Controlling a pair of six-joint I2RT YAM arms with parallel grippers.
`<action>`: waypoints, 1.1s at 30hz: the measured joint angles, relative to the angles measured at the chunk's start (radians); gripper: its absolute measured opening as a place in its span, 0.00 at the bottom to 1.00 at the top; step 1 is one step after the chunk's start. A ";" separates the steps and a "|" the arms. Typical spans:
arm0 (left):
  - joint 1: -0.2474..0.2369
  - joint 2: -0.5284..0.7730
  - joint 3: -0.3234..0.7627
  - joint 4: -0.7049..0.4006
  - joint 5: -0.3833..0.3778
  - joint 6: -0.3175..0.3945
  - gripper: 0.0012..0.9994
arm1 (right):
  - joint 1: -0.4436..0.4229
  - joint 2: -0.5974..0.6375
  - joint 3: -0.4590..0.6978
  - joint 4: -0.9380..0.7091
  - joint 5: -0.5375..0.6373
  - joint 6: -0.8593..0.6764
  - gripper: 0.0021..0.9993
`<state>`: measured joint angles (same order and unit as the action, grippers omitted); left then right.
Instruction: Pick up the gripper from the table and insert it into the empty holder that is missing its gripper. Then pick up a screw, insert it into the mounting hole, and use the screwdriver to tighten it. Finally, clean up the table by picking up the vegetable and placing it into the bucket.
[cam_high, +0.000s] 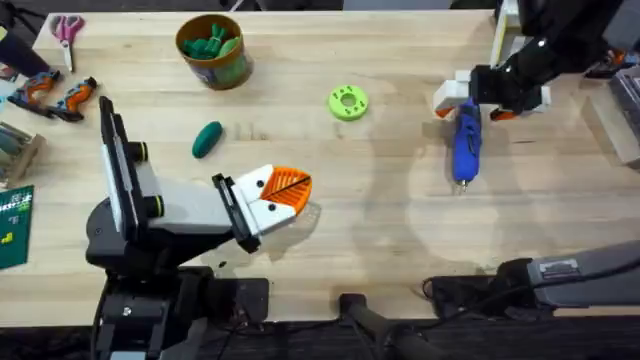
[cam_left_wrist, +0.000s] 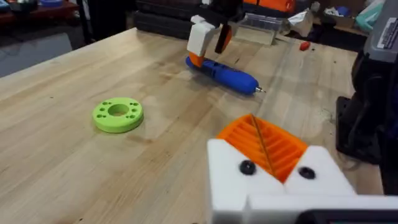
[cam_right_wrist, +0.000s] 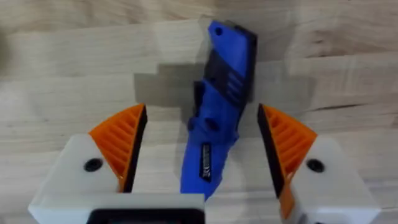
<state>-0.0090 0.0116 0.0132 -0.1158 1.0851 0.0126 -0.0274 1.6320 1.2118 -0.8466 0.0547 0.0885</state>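
Right claw (cam_right_wrist: 202, 155), fingers spread, straddles the blue cylindrical electric screwdriver (cam_high: 466, 148) (at the tabletop's two o'clock); centre it, then pinch mid-body.

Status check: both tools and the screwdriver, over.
Right tool open, straddling blue cylindrical screwdriver lying on table. Left tool shut, empty. Nothing in the way.

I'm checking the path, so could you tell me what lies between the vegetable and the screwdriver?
The lime-green disc lies between the vegetable and the screwdriver, per the overhead view.
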 joint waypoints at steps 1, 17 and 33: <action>0.000 0.000 0.000 0.000 0.000 0.000 0.00 | -0.008 0.014 0.000 0.009 0.000 -0.009 0.99; 0.000 0.000 0.000 0.000 0.000 0.000 0.00 | -0.073 0.160 0.000 0.046 0.000 -0.112 0.99; 0.000 0.000 0.000 0.000 0.000 0.000 0.00 | -0.074 0.196 0.011 0.042 -0.004 -0.114 0.98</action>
<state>-0.0090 0.0116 0.0132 -0.1158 1.0851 0.0124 -0.1013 1.8280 1.2232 -0.8045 0.0505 -0.0254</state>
